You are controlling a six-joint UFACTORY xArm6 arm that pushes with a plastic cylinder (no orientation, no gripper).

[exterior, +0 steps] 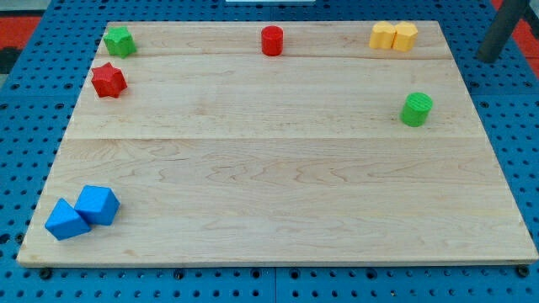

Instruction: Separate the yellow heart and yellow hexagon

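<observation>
The wooden table sits on a blue pegboard base, and most of the blocks are pushed out toward its edges. The two yellow ones are up at the far right corner, pressed side by side and touching: the yellow heart on the view's left and the yellow hexagon on the view's right, both close against the top edge.

The arm's dark rod comes down at the view's top right, just past the table's right edge and over the blue base. My tip is at its lower end, off the wood, to the view's right of the yellow pair and a little lower than them, well apart from both. As an end effector it is only a plain rod, with no fingers to spread or press together, so it pinches nothing.

A red cylinder stands near the middle of the top edge. A green cylinder is near the right edge, below the yellow pair. At the top left corner there is a green star-like block, with a red star just below it along the left edge. Down at the bottom left corner two blue blocks touch each other, one blue block nearer the corner and the other blue block beside it.
</observation>
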